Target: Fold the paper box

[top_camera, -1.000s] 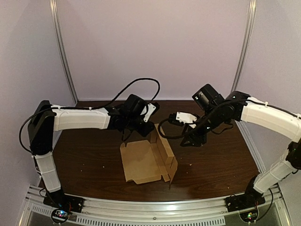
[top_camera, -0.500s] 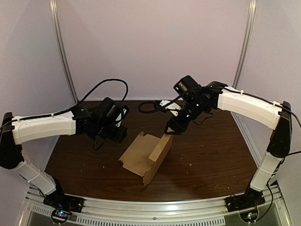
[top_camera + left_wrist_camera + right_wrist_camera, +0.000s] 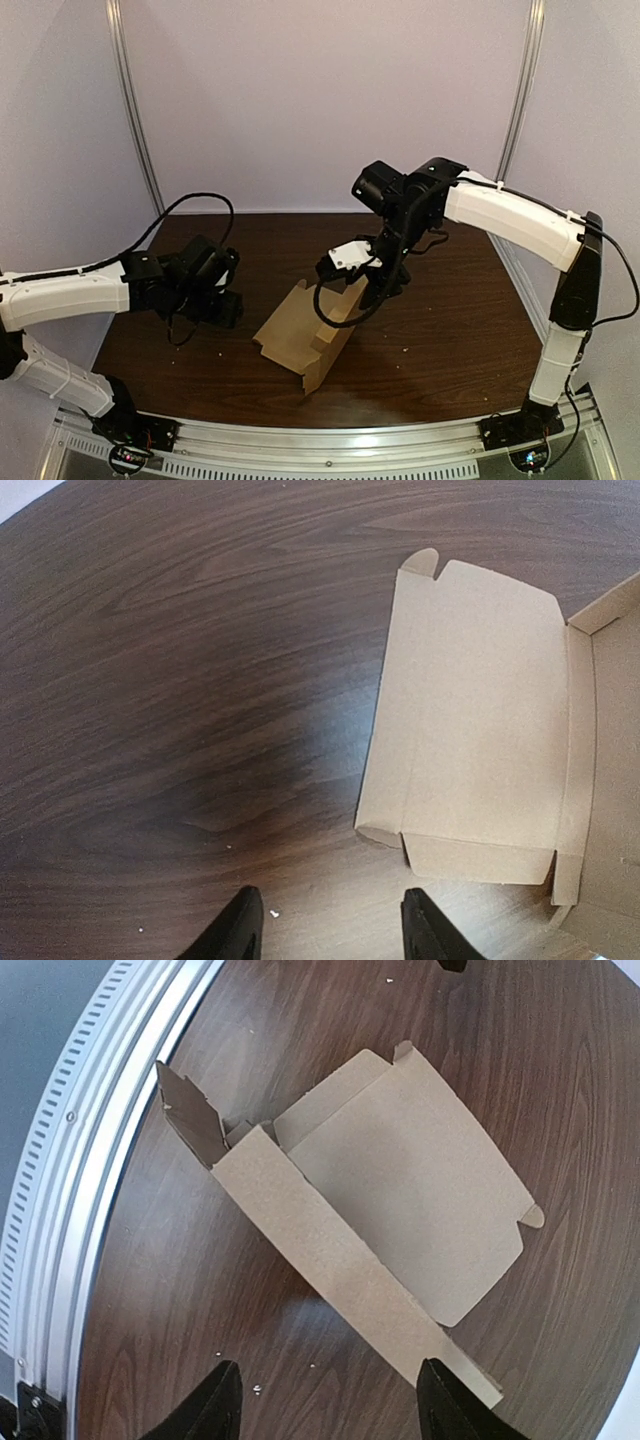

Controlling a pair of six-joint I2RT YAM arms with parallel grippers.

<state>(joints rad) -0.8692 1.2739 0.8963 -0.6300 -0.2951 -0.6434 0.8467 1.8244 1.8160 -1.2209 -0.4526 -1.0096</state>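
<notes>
The brown cardboard box (image 3: 305,335) lies partly folded at mid-table, one long wall raised and its flat lid panel on the wood. My left gripper (image 3: 226,306) hovers left of it, open and empty. In the left wrist view the lid panel (image 3: 480,720) lies ahead and to the right of the open left gripper (image 3: 333,938). My right gripper (image 3: 386,290) hangs open just behind the box's far right end. From the right wrist view the raised wall strip (image 3: 340,1260) runs diagonally, its end near one of the fingertips (image 3: 450,1400) of the right gripper (image 3: 330,1408).
The dark wooden table (image 3: 450,340) carries a few small white crumbs (image 3: 258,1390). A ribbed metal rail (image 3: 90,1160) runs along the table's near edge. Black cables loop from both arms, the right one's hanging close to the box.
The left arm has drawn back to the left, away from the box. The right arm swung in and down behind the box. The box turned earlier and now sits still.
</notes>
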